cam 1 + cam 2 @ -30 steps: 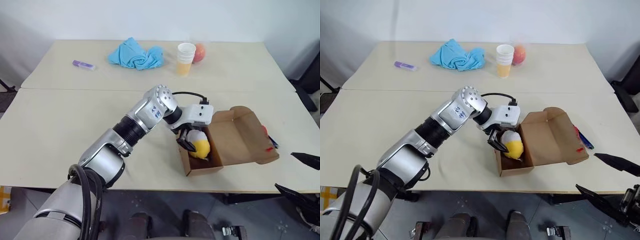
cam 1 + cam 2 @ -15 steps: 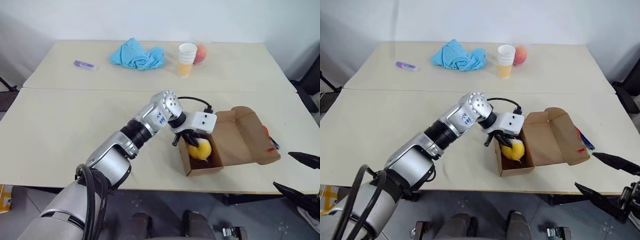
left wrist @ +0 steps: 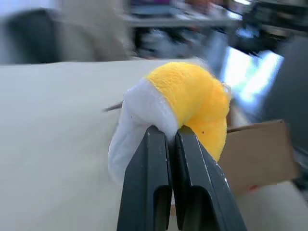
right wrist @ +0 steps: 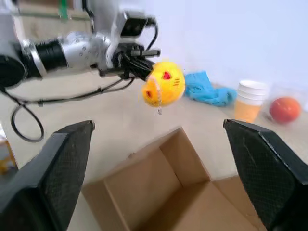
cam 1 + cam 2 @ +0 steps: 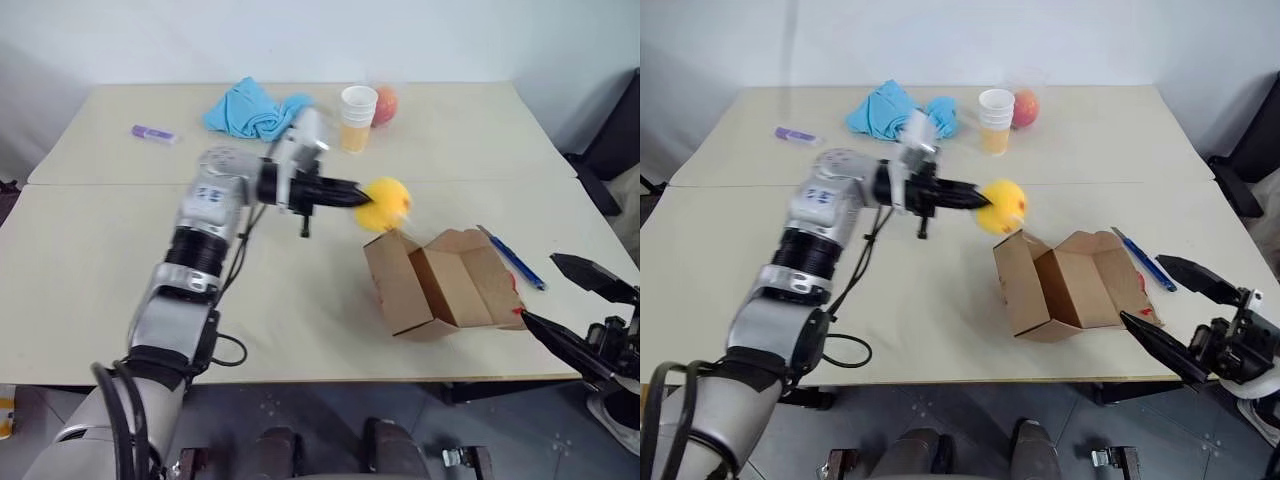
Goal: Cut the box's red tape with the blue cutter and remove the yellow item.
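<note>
Left gripper (image 5: 352, 196) is closed on the yellow item (image 5: 384, 204), held in the air above the table (image 5: 100, 270), up and to the left of the box (image 5: 440, 285). Left wrist view: the two black fingers (image 3: 149, 183) are pressed together, pinching a white patch of the plush; the contact point itself is hidden under the fabric. Right wrist view shows a red mark on the item's yellow face; detail blurred.

Box stands open near the table's front edge, lid flaps folded outward, interior visible and brown. The red tape (image 5: 518, 312) shows only as a small red spot at the flap's right edge, mostly hidden by the flap; cannot tell whether the rest is intact.

The blue cutter (image 5: 510, 257) lies on the table just right of the box, slanted, apart from both grippers.

Right gripper (image 5: 1170, 310) sits at the table's front right corner, beside the box, fingers spread wide with nothing between them. Its wrist and lower body are cut off by the frame edge.

At the far side of the table: blue cloth (image 5: 245, 108), partly hidden behind the left wrist; stacked paper cups (image 5: 357, 115); an orange-red fruit (image 5: 385, 103), half hidden behind the cups; a purple stick (image 5: 153, 133), small, detail unreadable.
</note>
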Robot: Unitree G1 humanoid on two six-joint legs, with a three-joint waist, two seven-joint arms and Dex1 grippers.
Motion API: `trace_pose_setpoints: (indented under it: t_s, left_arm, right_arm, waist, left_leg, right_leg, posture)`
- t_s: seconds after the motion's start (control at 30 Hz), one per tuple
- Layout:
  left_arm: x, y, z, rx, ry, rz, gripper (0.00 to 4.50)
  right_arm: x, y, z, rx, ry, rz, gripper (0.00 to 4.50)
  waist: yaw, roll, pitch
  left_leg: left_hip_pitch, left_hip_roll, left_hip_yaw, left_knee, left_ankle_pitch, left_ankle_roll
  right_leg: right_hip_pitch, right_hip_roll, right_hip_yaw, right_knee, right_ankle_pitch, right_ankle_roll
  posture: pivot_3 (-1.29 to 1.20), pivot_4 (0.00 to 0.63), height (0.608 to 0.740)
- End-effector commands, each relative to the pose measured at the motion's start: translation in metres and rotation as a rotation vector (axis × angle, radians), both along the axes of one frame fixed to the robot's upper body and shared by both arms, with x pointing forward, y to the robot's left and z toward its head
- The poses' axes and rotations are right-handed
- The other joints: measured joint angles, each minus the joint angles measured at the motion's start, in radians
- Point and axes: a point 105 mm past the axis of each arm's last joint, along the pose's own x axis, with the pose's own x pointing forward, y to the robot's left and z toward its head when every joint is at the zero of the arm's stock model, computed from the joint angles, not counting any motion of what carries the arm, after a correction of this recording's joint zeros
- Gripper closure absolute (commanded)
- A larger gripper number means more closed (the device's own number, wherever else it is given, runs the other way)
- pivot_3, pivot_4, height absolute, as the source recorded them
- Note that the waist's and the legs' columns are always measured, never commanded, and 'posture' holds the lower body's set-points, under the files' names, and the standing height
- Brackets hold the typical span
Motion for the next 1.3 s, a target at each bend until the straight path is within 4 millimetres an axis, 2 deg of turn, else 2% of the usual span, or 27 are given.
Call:
trace_pose_setpoints:
  t_s: [0.03, 0.1, 0.17, 0.27, 0.4, 0.43, 0.53, 0.63, 0.73, 0.8, 0.9, 0.97, 1.03, 1.13, 1.2, 1.3]
  left_arm:
    - [0.008, 0.083, -0.012, -0.08, -0.012, 0.304, 4.47]
    - [0.002, 0.123, -0.028, -0.105, 0.023, 0.446, 4.47]
    - [-0.005, 0.144, -0.039, -0.117, 0.044, 0.529, 4.47]
    - [-0.024, 0.174, -0.068, -0.106, 0.118, 0.646, 4.47]
    - [-0.039, 0.18, -0.09, -0.062, 0.176, 0.676, 4.47]
    - [-0.039, 0.189, -0.098, -0.049, 0.227, 0.745, 4.24]
    - [-0.042, 0.203, -0.107, -0.004, 0.256, 0.836, 3.45]
    - [-0.047, 0.211, -0.099, -0.025, 0.25, 0.867, 2.57]
    - [-0.057, 0.208, -0.09, -0.062, 0.261, 0.815, 1.63]
    - [-0.067, 0.209, -0.088, -0.023, 0.275, 0.788, 1.02]
    - [-0.084, 0.234, -0.082, 0.051, 0.233, 0.815, 0.13]
    - [-0.099, 0.256, -0.08, 0.136, 0.186, 0.851, 0.06]
    - [-0.111, 0.266, -0.082, 0.252, 0.122, 0.849, 0.06]
    - [-0.135, 0.263, -0.085, 0.288, 0.072, 0.764, 0.06]
    - [-0.142, 0.257, -0.085, 0.278, 0.055, 0.737, 0.06]
    - [-0.157, 0.245, -0.103, 0.308, 0.054, 0.747, 0.06]
  right_arm:
    - [0.001, 0.012, 0.002, -0.031, -0.012, 0.091, 0.0]
    - [0.003, 0.017, -0.005, -0.077, 0.001, 0.147, 0.0]
    - [0.003, 0.021, -0.012, -0.116, 0.01, 0.195, 0.0]
    - [0.008, 0.029, -0.02, -0.162, 0.027, 0.287, 0.0]
    - [0.016, 0.038, -0.022, -0.156, 0.015, 0.351, 0.0]
    - [0.018, 0.041, -0.023, -0.148, 0.016, 0.369, 0.0]
    - [0.02, 0.042, -0.024, -0.149, 0.008, 0.384, 0.0]
    - [0.024, 0.037, -0.025, -0.159, -0.005, 0.358, 0.0]
    - [0.027, 0.034, -0.026, -0.165, -0.014, 0.342, 0.0]
    - [0.028, 0.03, -0.027, -0.177, -0.015, 0.337, 0.0]
    - [0.029, 0.022, -0.022, -0.197, -0.024, 0.316, 0.0]
    - [0.029, 0.015, -0.018, -0.22, -0.022, 0.293, 0.0]
    - [0.03, 0.009, -0.013, -0.232, -0.02, 0.271, 0.0]
    - [0.029, 0.002, -0.016, -0.29, 0.011, 0.253, 0.0]
    - [0.027, 0.002, -0.02, -0.329, 0.026, 0.262, 0.0]
    - [0.026, -0.004, -0.024, -0.336, 0.029, 0.208, 0.0]
  waist:
    - [-0.003, 0.001, 0.0]
    - [-0.005, 0.001, 0.0]
    - [0.009, -0.001, 0.0]
    - [0.017, -0.001, 0.0]
    - [0.023, -0.001, 0.0]
    - [0.022, -0.001, 0.0]
    - [0.016, -0.001, 0.0]
    - [0.008, -0.001, 0.0]
    - [0.004, -0.001, 0.0]
    - [0.001, -0.001, 0.0]
    - [-0.005, -0.001, 0.0]
    - [-0.009, 0.0, 0.001]
    - [-0.015, 0.0, 0.001]
    - [-0.015, 0.002, 0.001]
    - [-0.013, 0.002, 0.002]
    - [-0.011, 0.002, 0.002]
  left_leg:
    - [0.0, 0.0, -0.001, 0.0, 0.0, 0.0]
    - [0.001, 0.0, 0.0, -0.001, 0.0, 0.0]
    - [-0.001, -0.001, -0.002, 0.0, -0.001, 0.0]
    - [-0.003, -0.003, -0.008, 0.004, -0.001, 0.001]
    - [-0.002, -0.003, -0.011, 0.004, -0.002, 0.001]
    - [-0.002, -0.003, -0.011, 0.004, -0.002, 0.0]
    - [-0.001, -0.002, -0.011, 0.003, -0.002, -0.001]
    - [0.0, -0.001, -0.01, 0.001, -0.002, -0.002]
    - [0.001, -0.001, -0.009, 0.001, -0.002, -0.002]
    - [0.001, 0.0, -0.009, 0.001, -0.003, -0.003]
    - [0.0, 0.001, -0.009, 0.0, -0.003, -0.003]
    - [0.0, 0.001, -0.009, 0.0, -0.003, -0.004]
    - [0.0, 0.001, -0.009, -0.001, -0.003, -0.004]
    - [0.001, 0.001, -0.009, -0.002, -0.004, -0.004]
    - [0.0, 0.001, -0.009, -0.001, -0.004, -0.004]
    - [0.0, 0.001, -0.01, -0.001, -0.004, -0.004]
  right_leg:
    - [0.0, 0.0, 0.0, 0.0, 0.0, 0.0]
    - [0.0, 0.0, -0.001, 0.0, 0.0, 0.0]
    - [0.0, 0.0, -0.003, 0.0, 0.0, 0.0]
    - [0.003, -0.002, -0.006, 0.0, 0.001, -0.002]
    - [0.005, -0.003, -0.007, 0.0, 0.001, -0.002]
    - [0.005, -0.002, -0.008, 0.0, 0.001, -0.003]
    - [0.005, -0.002, -0.008, 0.0, 0.001, -0.003]
    - [0.004, -0.001, -0.008, 0.0, 0.0, -0.004]
    - [0.004, -0.001, -0.009, 0.0, 0.0, -0.004]
    - [0.004, -0.001, -0.009, 0.0, 0.0, -0.005]
    - [0.003, -0.001, -0.009, 0.0, 0.0, -0.006]
    - [0.003, -0.001, -0.009, 0.0, -0.001, -0.006]
    - [0.003, -0.001, -0.009, 0.0, -0.001, -0.007]
    - [0.003, -0.001, -0.009, -0.001, -0.001, -0.007]
    - [0.003, -0.002, -0.01, -0.001, -0.001, -0.008]
    - [0.004, -0.003, -0.009, -0.002, -0.001, -0.008]
  posture:
    - [0.0, 0.15, 0.74]
    - [0.0, 0.15, 0.74]
    - [0.0, 0.15, 0.74]
    - [0.0, 0.15, 0.74]
    - [0.0, 0.15, 0.74]
    - [0.0, 0.15, 0.74]
    - [0.0, 0.15, 0.74]
    - [0.0, 0.15, 0.74]
    - [0.0, 0.15, 0.74]
    - [0.0, 0.15, 0.74]
    - [0.0, 0.15, 0.74]
    - [0.0, 0.15, 0.74]
    - [0.0, 0.15, 0.74]
    - [0.0, 0.15, 0.74]
    - [0.0, 0.15, 0.74]
    - [0.0, 0.15, 0.74]
